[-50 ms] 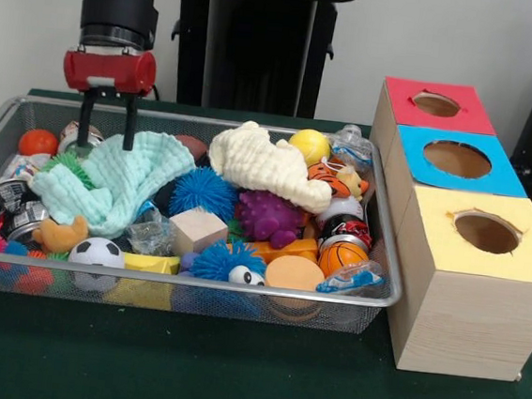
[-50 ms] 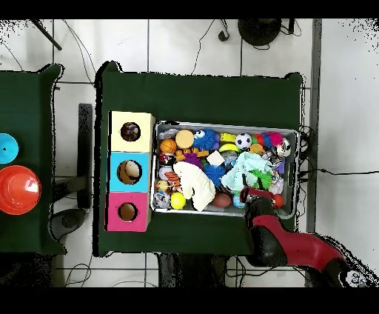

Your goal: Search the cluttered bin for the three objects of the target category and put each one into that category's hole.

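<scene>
1. The gripper (image 1: 106, 137) is hanging over a mint cloth (image 1: 117, 180), toys crowding below it.
2. The bin (image 1: 238, 296) wall is standing close behind.
3. Space above the gripper's surroundings is staying open.

Close and low in the front view, facing the wire bin (image 1: 369, 299) across the bench (image 1: 230, 375); high, distant and straight down overhead, sharing that bin (image 2: 299, 159), bench (image 2: 200, 96) and holed boxes (image 2: 132, 172).
</scene>
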Tool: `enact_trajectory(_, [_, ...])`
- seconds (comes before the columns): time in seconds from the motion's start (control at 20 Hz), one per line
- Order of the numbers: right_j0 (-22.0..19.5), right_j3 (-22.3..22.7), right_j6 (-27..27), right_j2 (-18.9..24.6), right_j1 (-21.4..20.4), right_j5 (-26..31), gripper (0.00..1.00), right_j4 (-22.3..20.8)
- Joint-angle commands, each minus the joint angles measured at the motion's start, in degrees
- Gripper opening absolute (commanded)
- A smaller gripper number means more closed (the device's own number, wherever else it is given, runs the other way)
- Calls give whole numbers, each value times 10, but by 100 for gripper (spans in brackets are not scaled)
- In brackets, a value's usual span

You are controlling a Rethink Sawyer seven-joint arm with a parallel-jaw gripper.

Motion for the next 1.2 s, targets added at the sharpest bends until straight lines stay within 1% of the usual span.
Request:
enact_trajectory(0.05, [-33, -59, 47, 28, 11, 70, 100, -45])
enact_trajectory(0.55, [-74, -99, 42, 56, 48, 81, 100, -101])
enact_trajectory(0.65, [-87, -104, 45, 72, 51, 101, 100, -109])
enact_trajectory(0.75, [-101, -107, 44, 79, 57, 125, 100, -106])
enact_trajectory(0.8, [-112, -105, 42, 89, 57, 147, 100, -99])
enact_trajectory(0.85, [-131, -103, 36, 110, 58, 177, 100, -93])
enact_trajectory(0.9, [-144, -101, 31, 122, 59, 196, 100, -84])
enact_trajectory(1.05, [-192, -102, -7, 174, 75, 280, 100, -45])
enact_trajectory(1.2, [-217, -114, -36, 202, 99, 339, 100, -13])
